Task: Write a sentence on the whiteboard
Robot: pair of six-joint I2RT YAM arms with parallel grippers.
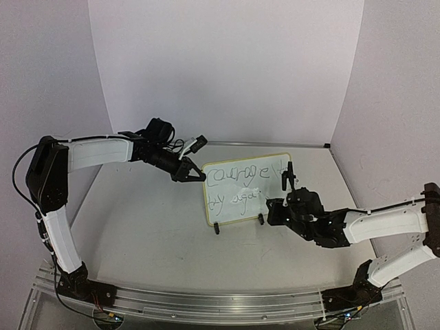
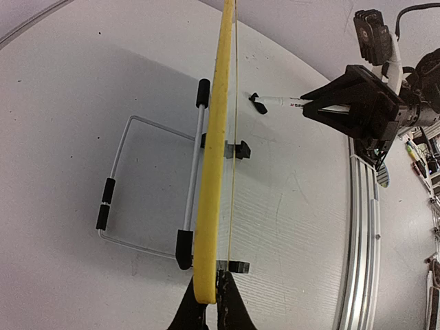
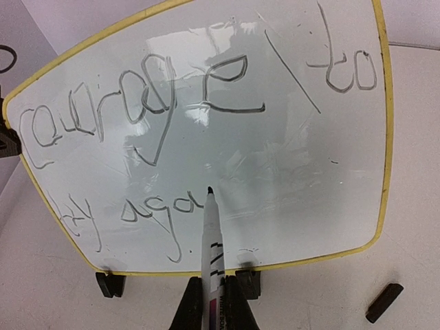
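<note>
The whiteboard (image 1: pixel 242 191) stands upright on two black clip feet (image 3: pixel 110 284) in the middle of the table. The sentence (image 3: pixel 144 110) reads "courage to" on the top line and "try aga" below. My left gripper (image 1: pixel 194 173) is shut on the board's upper left yellow edge (image 2: pixel 206 292). My right gripper (image 3: pixel 213 306) is shut on a white marker (image 3: pixel 212 247). The marker's black tip (image 3: pixel 209 190) points at the end of "aga". In the left wrist view a small gap shows between the marker tip (image 2: pixel 257 103) and the board face.
A grey wire stand (image 2: pixel 130 185) with black end caps props the board from behind. A small black marker cap (image 3: pixel 383 302) lies on the table to the board's lower right. White walls enclose the back and sides. A metal rail (image 1: pixel 220 302) runs along the near edge.
</note>
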